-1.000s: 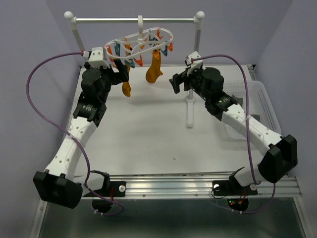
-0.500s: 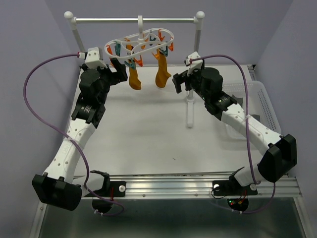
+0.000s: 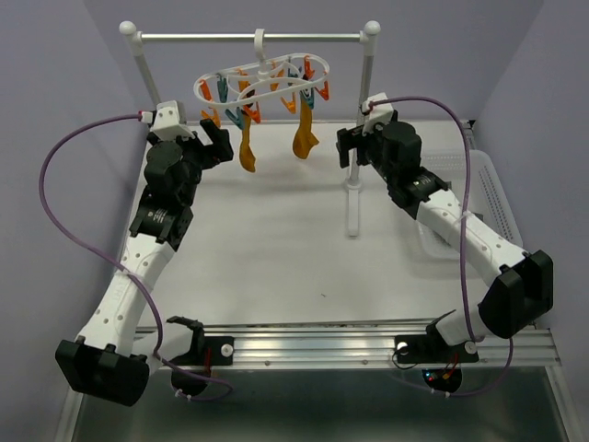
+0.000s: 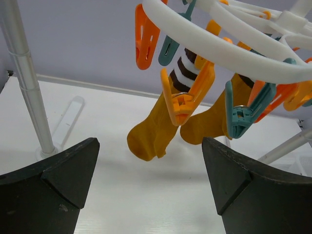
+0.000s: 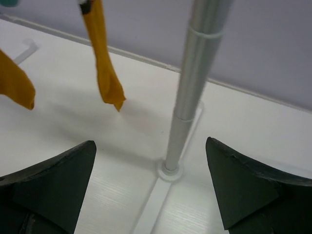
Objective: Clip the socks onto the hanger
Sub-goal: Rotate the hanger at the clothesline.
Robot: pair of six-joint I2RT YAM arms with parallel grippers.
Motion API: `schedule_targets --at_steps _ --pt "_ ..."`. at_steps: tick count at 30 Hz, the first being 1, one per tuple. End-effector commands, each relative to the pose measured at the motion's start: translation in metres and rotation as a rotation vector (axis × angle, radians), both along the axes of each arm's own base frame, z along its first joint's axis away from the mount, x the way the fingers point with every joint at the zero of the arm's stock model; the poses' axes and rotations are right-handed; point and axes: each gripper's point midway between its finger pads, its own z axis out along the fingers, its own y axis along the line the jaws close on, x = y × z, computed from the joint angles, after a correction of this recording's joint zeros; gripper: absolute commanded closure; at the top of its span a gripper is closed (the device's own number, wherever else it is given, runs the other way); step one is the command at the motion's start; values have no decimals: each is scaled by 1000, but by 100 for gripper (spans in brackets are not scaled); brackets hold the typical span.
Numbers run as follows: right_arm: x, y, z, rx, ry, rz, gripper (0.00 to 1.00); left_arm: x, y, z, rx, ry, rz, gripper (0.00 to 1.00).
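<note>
Under the metal rail [image 3: 253,38] at the back of the tabletop [image 3: 276,249], the white oval hanger [image 3: 262,78] hangs by its hook, with orange and teal clips dangling all round its openwork frame. Two mustard-orange socks hang from it, toes down and clear of the tabletop, between my two arms.

From the left wrist camera I see one striped sock [image 4: 156,131], with dark and white bands at its cuff, gripped there by an orange clip [image 4: 187,95]. The other striped sock [image 4: 209,126] hangs just beside it. Its top is partly behind a teal clip [image 4: 241,117], and I cannot tell which clip holds it.

My left hand [image 3: 213,140] is raised near the hanger's left end, fingers spread wide with nothing between them. The socks hang beyond its fingertips, untouched. My right hand [image 3: 344,147] is likewise released and holds nothing. It is raised beside the rail's right post [image 5: 195,73], which shows between its fingers in the wrist view but stands farther back.

A clear plastic basket [image 3: 483,184] sits at the tabletop's right edge, beside the right arm.
</note>
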Motion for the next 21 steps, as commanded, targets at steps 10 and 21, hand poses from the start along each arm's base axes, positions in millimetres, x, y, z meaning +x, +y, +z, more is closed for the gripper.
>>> schedule_targets --at_steps 10,21 --pt "9 -200 -45 267 251 -673 0 -53 15 7 68 -119 -23 1" --pt "6 -286 -161 374 565 -864 0 -50 -8 -34 48 -72 -138 1"
